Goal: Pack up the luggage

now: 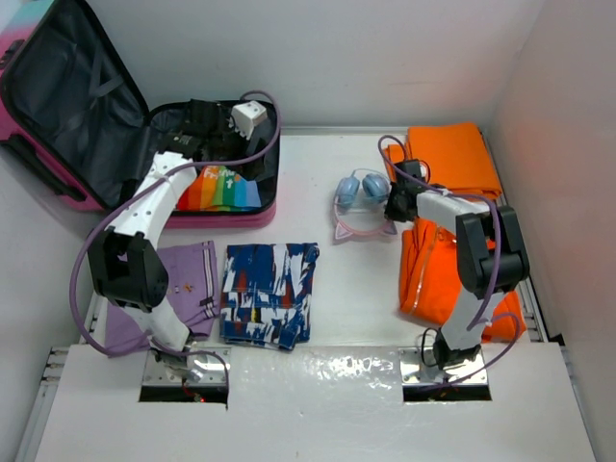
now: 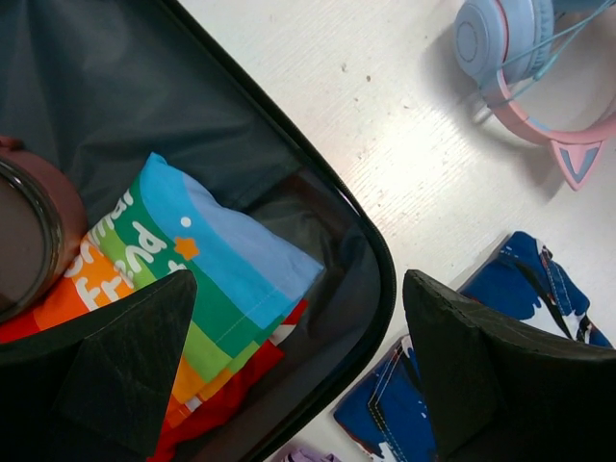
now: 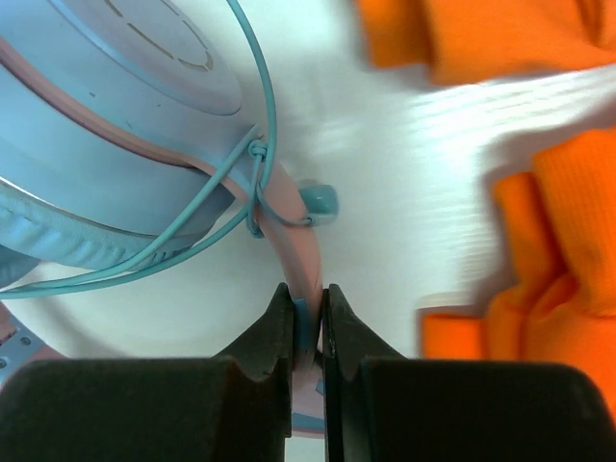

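The luggage (image 1: 67, 96) lies open at the table's far left with a rainbow-striped shirt (image 1: 223, 188) inside. The left gripper (image 2: 298, 327) hangs above it, spread wide. The right gripper (image 3: 308, 318) pinches the cat-ear headphones (image 1: 361, 192) by the headband; it should probably lift straight up, minding the teal cable (image 3: 260, 96).

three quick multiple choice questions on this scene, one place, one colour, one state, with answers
1. Where does the rainbow-striped cloth lie? A inside the luggage; B on the table; C in a gripper.
2. What colour are the garments beside the right arm? A green; B orange; C black.
3. How does the right gripper stand to the headphones? A open above them; B shut, apart from them; C shut on their band.
1 A: it rests on the grey lining. 2 B: both piles are orange. 3 C: it pinches the pink band.
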Robot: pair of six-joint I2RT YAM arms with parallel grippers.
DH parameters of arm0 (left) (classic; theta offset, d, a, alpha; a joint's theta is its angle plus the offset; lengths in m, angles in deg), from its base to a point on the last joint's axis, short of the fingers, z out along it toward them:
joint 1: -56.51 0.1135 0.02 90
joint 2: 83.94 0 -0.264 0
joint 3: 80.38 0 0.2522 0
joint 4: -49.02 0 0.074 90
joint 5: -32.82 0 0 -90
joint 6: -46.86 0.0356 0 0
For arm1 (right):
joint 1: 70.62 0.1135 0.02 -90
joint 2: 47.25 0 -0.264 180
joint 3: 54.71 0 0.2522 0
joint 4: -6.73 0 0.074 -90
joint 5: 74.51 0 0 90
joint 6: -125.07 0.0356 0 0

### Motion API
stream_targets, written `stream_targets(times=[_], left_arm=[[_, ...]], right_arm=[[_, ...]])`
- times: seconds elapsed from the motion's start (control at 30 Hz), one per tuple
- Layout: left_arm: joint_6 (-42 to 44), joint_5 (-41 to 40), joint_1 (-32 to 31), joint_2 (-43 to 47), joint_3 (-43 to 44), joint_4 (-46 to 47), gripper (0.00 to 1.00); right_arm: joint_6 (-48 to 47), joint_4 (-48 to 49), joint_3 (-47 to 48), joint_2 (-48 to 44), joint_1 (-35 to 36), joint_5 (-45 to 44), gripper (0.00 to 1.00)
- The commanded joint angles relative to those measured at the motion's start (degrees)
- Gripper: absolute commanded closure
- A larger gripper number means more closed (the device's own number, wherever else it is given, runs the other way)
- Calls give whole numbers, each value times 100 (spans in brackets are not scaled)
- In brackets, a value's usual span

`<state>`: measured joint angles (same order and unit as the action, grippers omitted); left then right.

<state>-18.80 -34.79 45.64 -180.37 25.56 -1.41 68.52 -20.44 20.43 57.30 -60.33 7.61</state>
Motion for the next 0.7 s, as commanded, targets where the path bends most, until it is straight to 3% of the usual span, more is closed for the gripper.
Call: stream_targets(times=[0.0,0.37,0.5,0.67], left_arm=[[-78,-7,6,185,-25,81,15],[-139,-236,181,203,27,124,15],[-455,-349,733,211,195,343,15],[-904,-271,1535,247,107,573,15]], right_arm=[[478,682,110,-471,132,137,100],[610,365,787,-629,378,-38,100],[645,102,1418,-629,650,-240,100],[759,-644,2982,-173,1221,-618,100]])
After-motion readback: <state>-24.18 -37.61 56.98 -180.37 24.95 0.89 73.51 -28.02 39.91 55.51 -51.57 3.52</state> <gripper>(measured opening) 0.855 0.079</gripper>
